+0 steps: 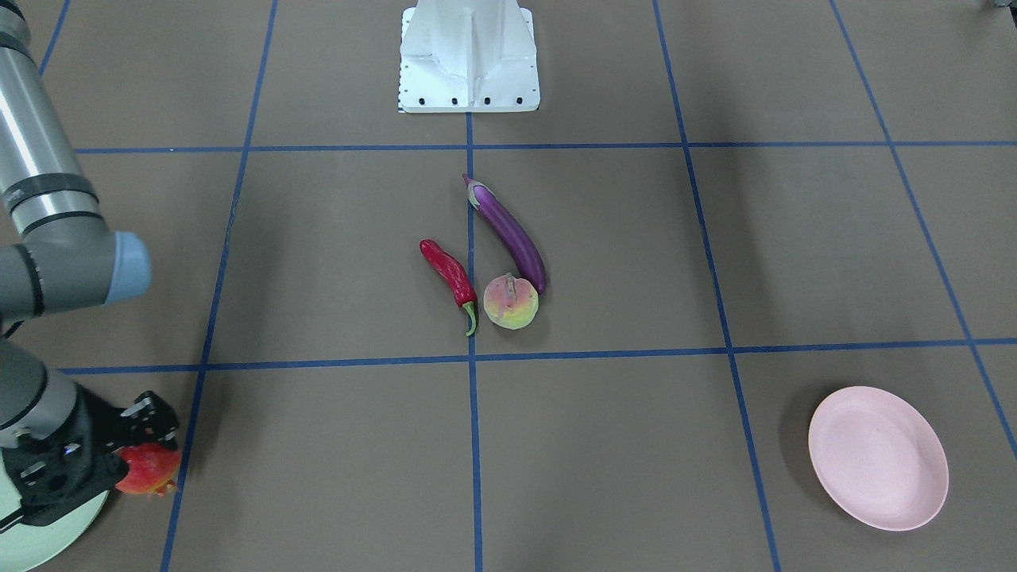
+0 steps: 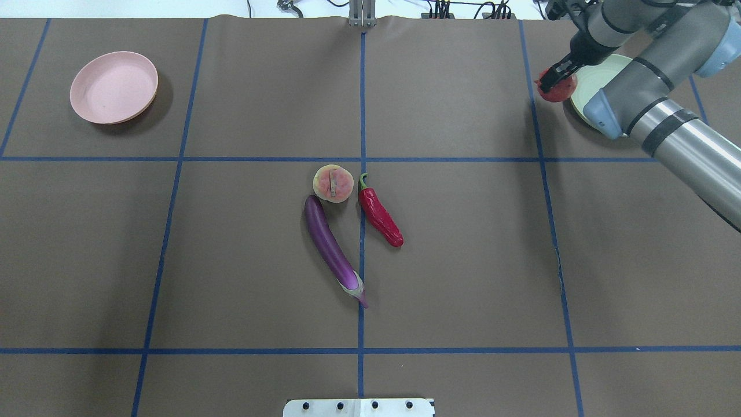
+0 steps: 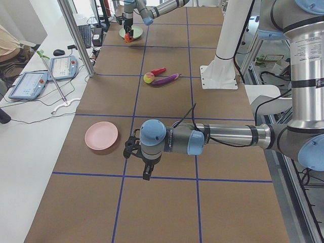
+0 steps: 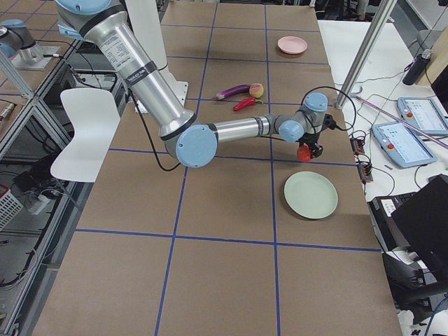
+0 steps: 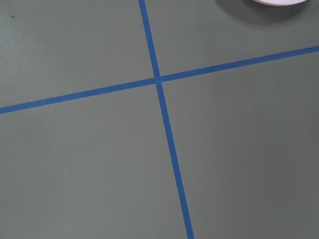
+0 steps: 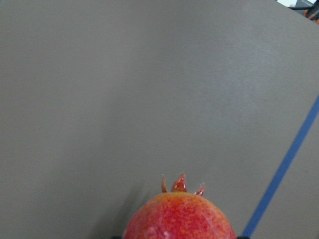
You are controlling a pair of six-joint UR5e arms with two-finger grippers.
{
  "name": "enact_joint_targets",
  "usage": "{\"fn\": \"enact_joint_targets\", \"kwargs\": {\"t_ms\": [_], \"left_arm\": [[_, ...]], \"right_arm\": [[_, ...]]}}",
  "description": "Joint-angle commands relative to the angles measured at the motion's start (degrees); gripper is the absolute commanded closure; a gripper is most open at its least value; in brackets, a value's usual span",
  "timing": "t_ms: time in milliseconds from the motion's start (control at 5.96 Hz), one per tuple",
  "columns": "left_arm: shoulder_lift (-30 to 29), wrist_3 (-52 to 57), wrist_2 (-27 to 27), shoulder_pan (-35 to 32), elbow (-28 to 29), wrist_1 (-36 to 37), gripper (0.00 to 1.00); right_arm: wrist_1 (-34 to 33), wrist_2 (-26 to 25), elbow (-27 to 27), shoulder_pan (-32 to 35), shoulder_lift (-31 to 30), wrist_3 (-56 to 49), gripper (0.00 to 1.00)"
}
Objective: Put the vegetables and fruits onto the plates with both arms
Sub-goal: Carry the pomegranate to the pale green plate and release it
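My right gripper [image 1: 143, 454] is shut on the round red-orange fruit [image 1: 152, 474] and holds it beside the rim of the mint green plate [image 1: 44, 536], just off it; the overhead view shows the fruit [image 2: 556, 88] left of that plate [image 2: 596, 75]. The purple eggplant [image 2: 330, 246], the red chili [image 2: 381, 219] and the peach [image 2: 333, 183] lie close together at the table's middle. The pink plate [image 2: 114, 87] is bare. My left gripper [image 3: 142, 162] hangs near the pink plate [image 3: 101, 135]; it is open.
The white pedestal base [image 1: 469, 56] stands at the robot's edge of the table. Blue tape lines [image 5: 159, 82] grid the brown table. Tablets and cables [image 3: 30, 83] lie on the white bench beyond the far edge.
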Motion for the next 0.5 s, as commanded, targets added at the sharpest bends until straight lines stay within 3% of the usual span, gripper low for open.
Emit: {"fn": "enact_joint_targets", "kwargs": {"t_ms": [0, 168, 335], "left_arm": [[-0.1, 0.1, -0.1, 0.1, 0.0, 0.0, 0.00], [-0.1, 0.1, -0.1, 0.1, 0.0, 0.0, 0.00], [-0.1, 0.2, -0.2, 0.1, 0.0, 0.0, 0.00]], "right_arm": [[1.9, 2.8, -5.0, 3.6, -0.6, -3.0, 0.99], [1.9, 3.0, -4.9, 3.9, -0.5, 0.2, 0.35], [2.0, 3.2, -4.7, 3.8, -0.3, 2.7, 0.02]]}}
